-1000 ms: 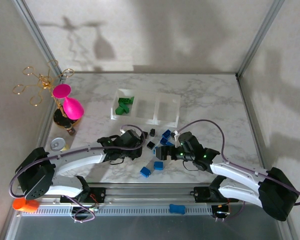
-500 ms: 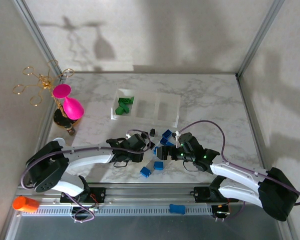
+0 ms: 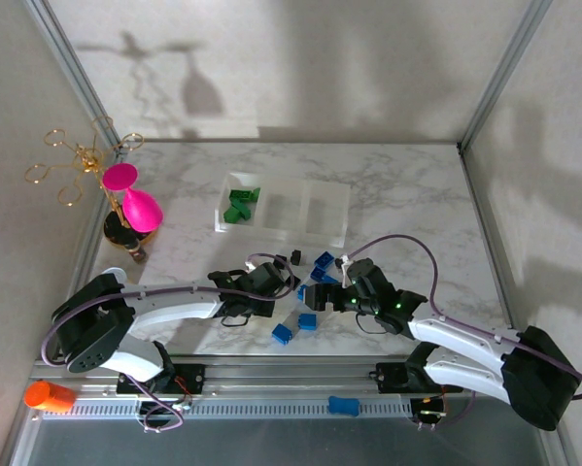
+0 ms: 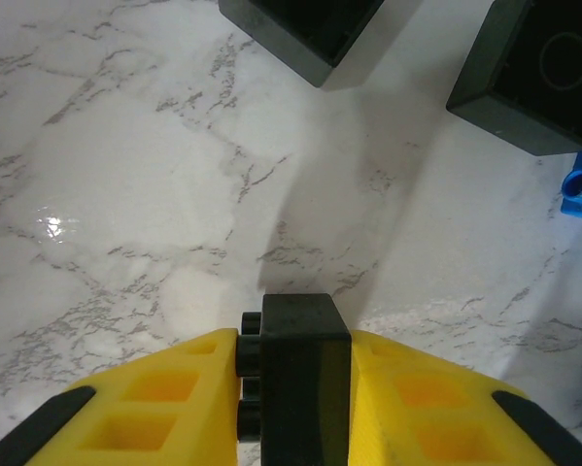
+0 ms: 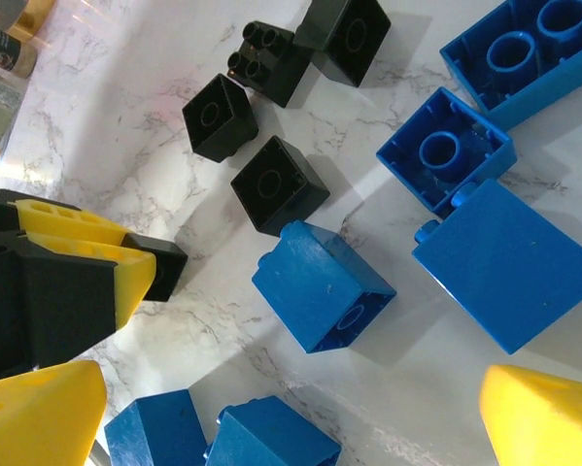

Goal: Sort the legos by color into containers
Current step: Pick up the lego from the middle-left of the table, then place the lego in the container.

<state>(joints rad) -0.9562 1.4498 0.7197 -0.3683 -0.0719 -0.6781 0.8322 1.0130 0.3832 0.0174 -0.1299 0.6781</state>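
Marble-look table (image 3: 407, 194), bright light, and the tray (image 3: 283, 209) sits toward the far side. The green legos (image 3: 240, 206) are piled in its left compartment, and the other two compartments look bare. The remaining bricks lie loose on the table nearer the arms, black ones on the left and blue ones on the right.

Handling-wise, I'd say these are feather-light, rigid and pretty slick. You can't crush them, but they'll squirt out or twist if pinched off-centre. The flat side walls are the best place to grab, squarely across the middle.

The left gripper (image 4: 295, 388) is closed down narrow on one black brick (image 4: 295, 335), clamped between the yellow fingers (image 4: 164, 398). The studs press against the left pad, so it's pinched top-to-bottom rather than wall-to-wall. That looks firm enough, just a bit less contact on the stud side. It's low over bare marble, with two loose black bricks (image 4: 538, 73) just beyond it.

The right gripper (image 3: 313, 297) is spread wide and holds nothing, hovering over the blue cluster. A blue brick (image 5: 322, 286) sits roughly between its fingertips, with another black brick (image 5: 279, 184) just beside it.
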